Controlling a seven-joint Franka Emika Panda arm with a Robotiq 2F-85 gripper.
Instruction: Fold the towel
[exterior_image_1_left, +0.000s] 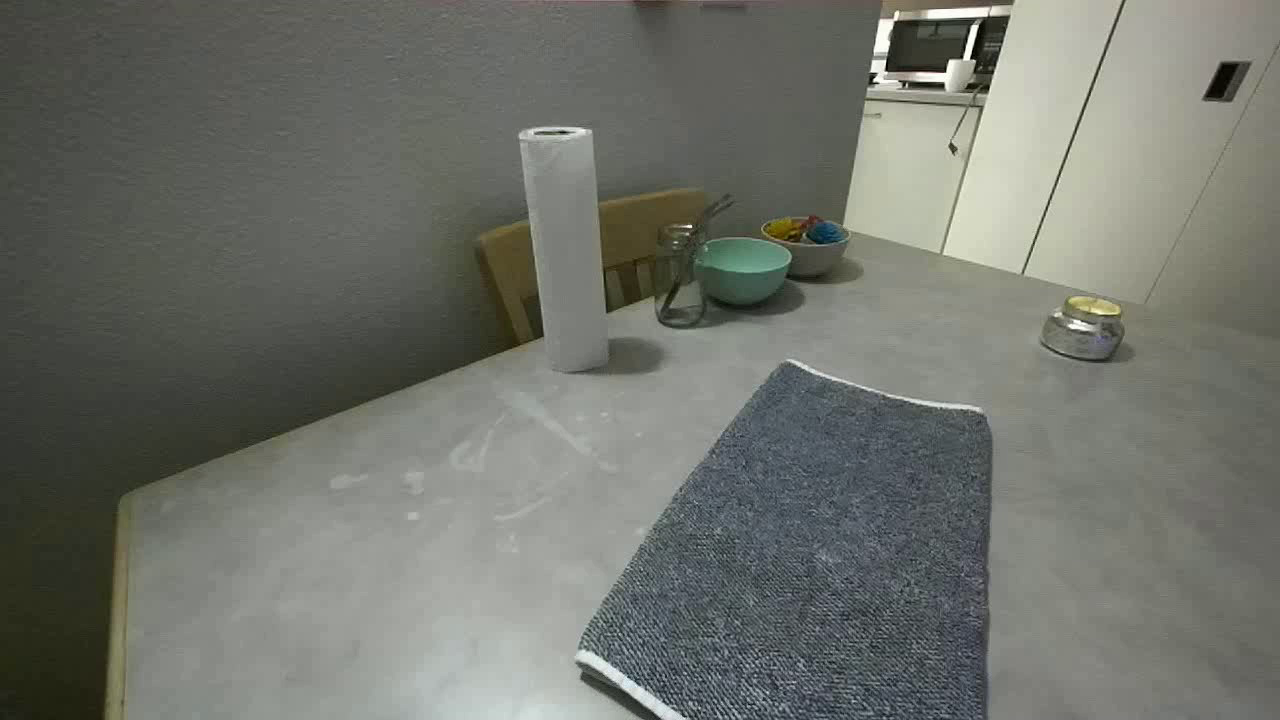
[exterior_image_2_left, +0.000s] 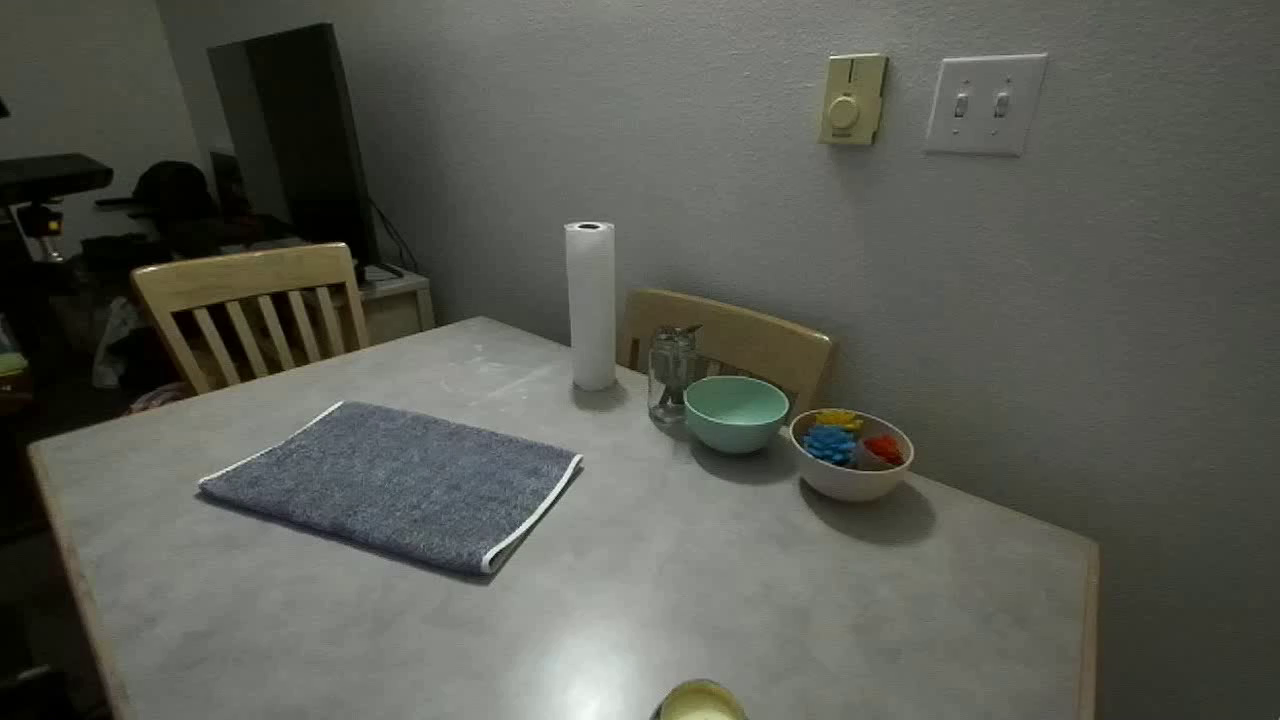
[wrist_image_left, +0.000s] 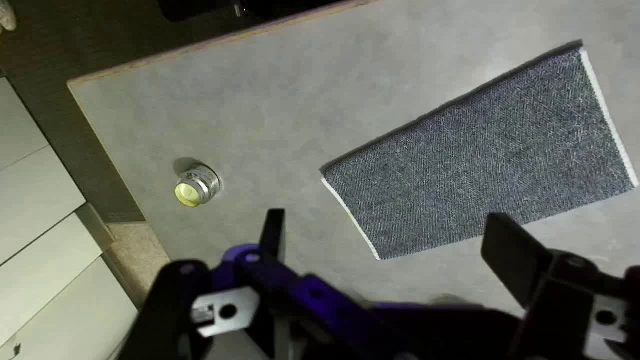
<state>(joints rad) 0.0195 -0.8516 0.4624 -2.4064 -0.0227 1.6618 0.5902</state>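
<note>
Okay, gripper (wrist_image_left: 386, 230) parted wide, its fingers (wrist_image_left: 512, 260) well apart low in the wrist view. Here the towel (wrist_image_left: 475, 155) lies flat on the table (wrist_image_left: 280, 100), apart from the gripper, though from this angle one fingertip overlaps its long edge. Neat rectangle, dark grey speckled face up, pale trim along both short ends, visible in both exterior views too. Off one short end, well apart, a silver pot (exterior_image_1_left: 1080, 335) with a yellow top. Toward the wall (exterior_image_1_left: 250, 150): upright roll (exterior_image_1_left: 570, 260) with pale smears (exterior_image_1_left: 560, 430) near it, then a glass jar (exterior_image_1_left: 668, 295) with thin sticks (exterior_image_1_left: 718, 208) poking out, a green bowl (exterior_image_1_left: 745, 275) just beside it, and a white bowl (exterior_image_2_left: 850, 487) of yellow, blue and red pieces (exterior_image_2_left: 830, 443). A chair (exterior_image_2_left: 730, 320) stands behind the jar and green bowl. In an exterior view, another chair (exterior_image_2_left: 245, 262) at a different side of the table, black screen (exterior_image_2_left: 295, 150) behind, thermostat (exterior_image_2_left: 852, 100) and switch plate (exterior_image_2_left: 987, 105) on the wall. In an exterior view, microwave (exterior_image_1_left: 930, 45) on a counter (exterior_image_1_left: 925, 97), cup (exterior_image_1_left: 958, 75) in front, white doors (exterior_image_1_left: 1150, 150) beside.
</note>
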